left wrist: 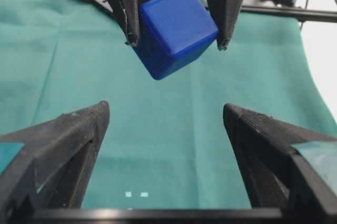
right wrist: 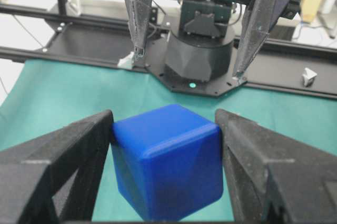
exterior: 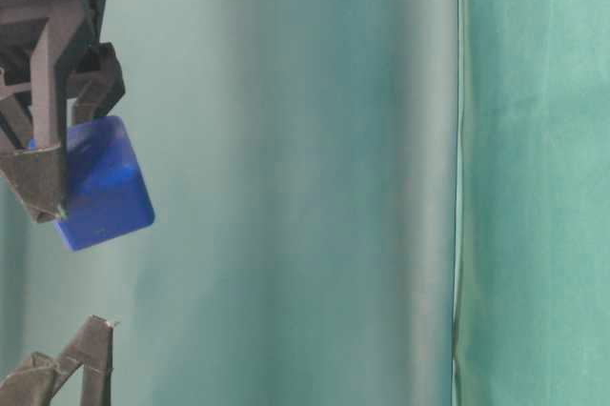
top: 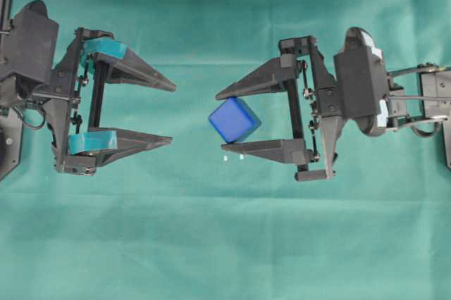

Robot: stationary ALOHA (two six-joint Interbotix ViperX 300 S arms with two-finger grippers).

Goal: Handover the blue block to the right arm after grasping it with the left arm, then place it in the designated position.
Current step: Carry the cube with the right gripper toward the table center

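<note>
While the blue block (top: 235,120) hangs above the green cloth (top: 225,244), it is pinched between the two plain black fingers of the right gripper (top: 220,125), which press against opposite edges of the cube. The block sits tilted, one corner pointing downward, as the left wrist view shows (left wrist: 176,32). Just below the block in the overhead view, beside the nearer black finger (top: 264,148), two tiny white marks (top: 233,158) of the designated position show on the cloth; the rest of the outline cannot be made out. Left of the block and apart from it, the left gripper (top: 173,113) faces the cube with its teal-taped fingers (top: 106,48) spread wide and nothing between them. From the right wrist view the block (right wrist: 167,161) fills the gap between the black fingers, touching both
</note>
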